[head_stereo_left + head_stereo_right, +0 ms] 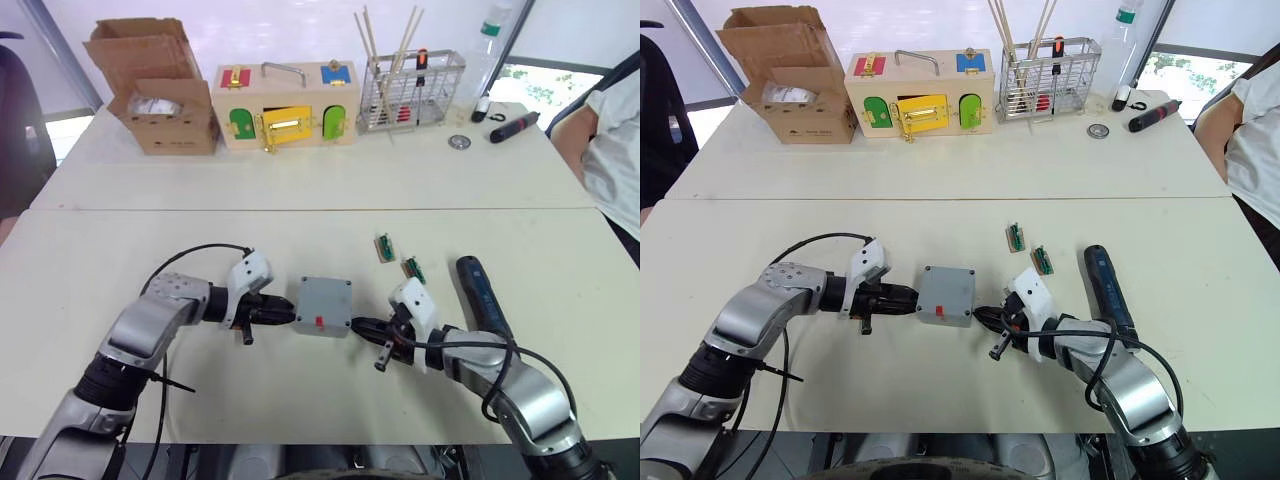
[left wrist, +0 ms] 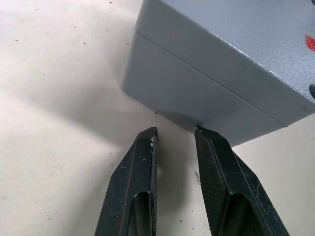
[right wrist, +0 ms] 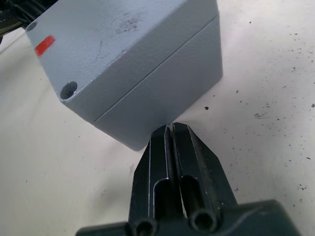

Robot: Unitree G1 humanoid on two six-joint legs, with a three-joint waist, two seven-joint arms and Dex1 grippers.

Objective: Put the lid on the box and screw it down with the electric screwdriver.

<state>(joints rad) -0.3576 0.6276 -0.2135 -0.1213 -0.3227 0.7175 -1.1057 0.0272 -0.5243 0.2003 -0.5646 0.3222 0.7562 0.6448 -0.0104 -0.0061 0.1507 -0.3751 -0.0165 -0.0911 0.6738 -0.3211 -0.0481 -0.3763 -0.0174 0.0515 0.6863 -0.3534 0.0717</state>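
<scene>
Head view: your grey box [image 1: 323, 306] sits near the middle of the front surface [image 1: 120, 240], lid [image 1: 325, 294] already on top, red mark facing you. Your left gripper [image 1: 285, 316] points at the box's left side and your right gripper [image 1: 358, 326] at its right side, so the box lies between the two tips. The electric screwdriver [image 1: 483, 294] lies flat beside your right arm, toward the surface's right edge. Two small green parts [image 1: 385, 247] rest just behind the box. Along the far edge stand a brown cardboard box [image 1: 157, 88], a wooden box with coloured doors [image 1: 285, 105] and a wire rack [image 1: 411, 92]; a person's sleeve [image 1: 615, 135] shows at the right edge.

Left wrist view: your jaws stand narrowly apart, holding nothing, tips just short of the box's lower corner, with the seam under the lid [image 2: 231, 34] plain.

Right wrist view: your jaws are pressed together, empty, tips at the foot of the box wall [image 3: 157, 93], below a corner hole [image 3: 68, 89].
</scene>
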